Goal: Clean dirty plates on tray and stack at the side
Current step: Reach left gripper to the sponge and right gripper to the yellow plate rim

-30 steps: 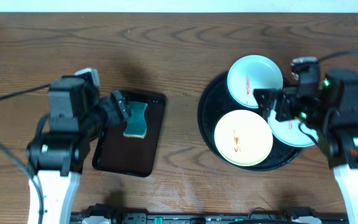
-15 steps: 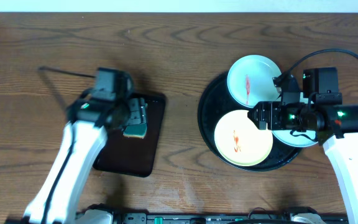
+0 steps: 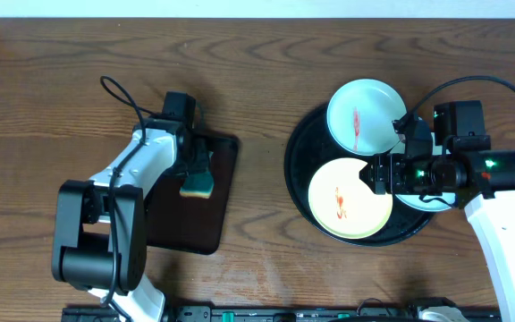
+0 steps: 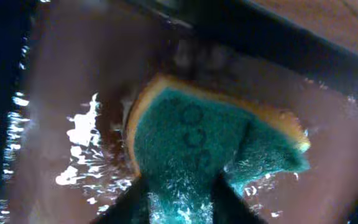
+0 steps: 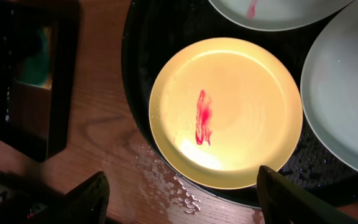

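Left side: my left hand has come down from above and is now down in the small rectangular tray, clamped across the waist of the green sponge. With the sponge secured, wiping can begin.

Right side: my right hand has come down and a little sideways. It hangs released and empty over the round black tray near the right edge. All three plates lie in that tray unstacked. The pale yellow plate and the far white plate show red smears. My arm partly hides the second white plate.
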